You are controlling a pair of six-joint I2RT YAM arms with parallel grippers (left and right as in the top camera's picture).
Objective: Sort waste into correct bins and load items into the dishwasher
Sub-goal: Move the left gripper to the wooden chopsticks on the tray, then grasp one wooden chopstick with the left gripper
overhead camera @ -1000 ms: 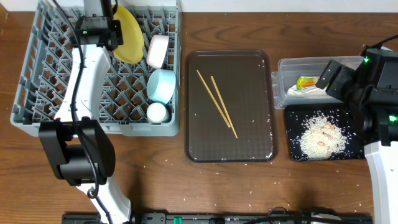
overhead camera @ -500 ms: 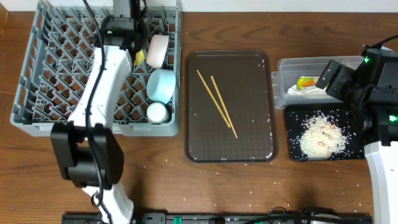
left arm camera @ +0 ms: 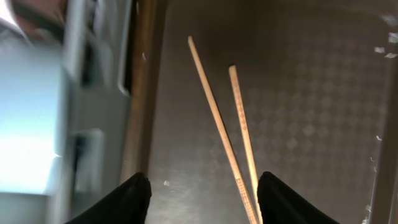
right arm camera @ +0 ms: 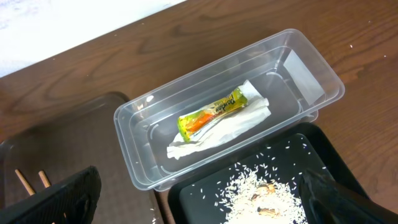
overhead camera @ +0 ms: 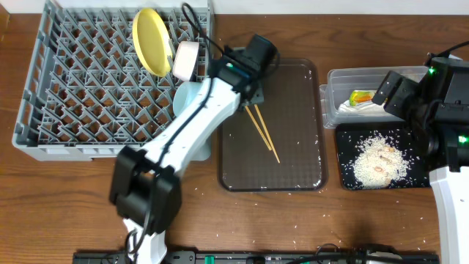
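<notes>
Left tool: fingers partly open, holding nothing, hovering over the far left part of the brown serving tray.
Chopsticks: lying flat on the serving tray, side by side and nearly parallel; long axis runs diagonally from far-left to near-right. In the left wrist view they pass between the two fingers.
Edges and room: the tray's left rim lies close to the grey dish rack, with a thin strip of worktop between them. Bare tray floor lies right of the chopsticks.
Right tool: fingers wide apart, empty, above the clear tub and black tray.
Bins: snack wrapper and napkin in the tub; rice on the black tray.
Change: the left arm has swung from the rack to the tray; the yellow plate now stands on edge, unheld. The chopsticks have not moved.
</notes>
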